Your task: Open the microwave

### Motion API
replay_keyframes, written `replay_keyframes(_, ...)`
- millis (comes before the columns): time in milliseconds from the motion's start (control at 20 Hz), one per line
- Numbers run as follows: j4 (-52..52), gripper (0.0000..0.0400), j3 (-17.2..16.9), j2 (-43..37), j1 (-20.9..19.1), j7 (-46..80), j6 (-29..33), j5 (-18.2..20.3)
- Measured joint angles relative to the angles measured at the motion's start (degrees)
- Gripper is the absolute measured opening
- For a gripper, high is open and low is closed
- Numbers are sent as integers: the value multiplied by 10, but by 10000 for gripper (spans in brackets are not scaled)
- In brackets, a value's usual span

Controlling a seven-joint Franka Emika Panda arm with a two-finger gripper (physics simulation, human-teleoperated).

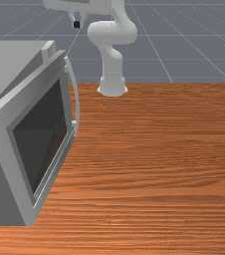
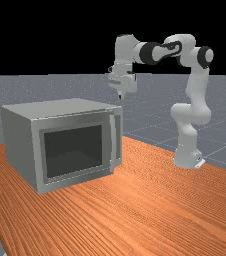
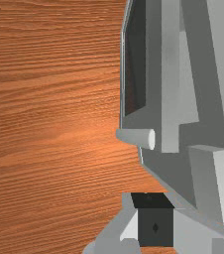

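At the front view's upper left my gripper [image 1: 76,23] hangs higher than the microwave [image 1: 5,55]. The far view has the gripper [image 2: 120,95] above the handle end of the microwave [image 2: 20,145], not touching it. The grey door [image 1: 5,119] with its dark window stands slightly ajar, and a wedge-shaped gap widens toward its handle end. A curved upright handle [image 1: 76,94] runs down that end; in the far view the handle [image 2: 113,142] faces outward. Seen from above, the handle [image 3: 136,137] lies a little apart from the gripper [image 3: 154,218].
The wooden table [image 1: 159,149] extends from the microwave to the arm's base [image 2: 187,157]. Beside the door gap stands the microwave's side wall [image 1: 48,51], close below my hand. The flat top [image 2: 60,107] of the microwave lies lower than the gripper.
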Motion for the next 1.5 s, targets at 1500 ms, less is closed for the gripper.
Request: replay_keyframes(1500,-9,0,66,128,-84,126,183,-75)
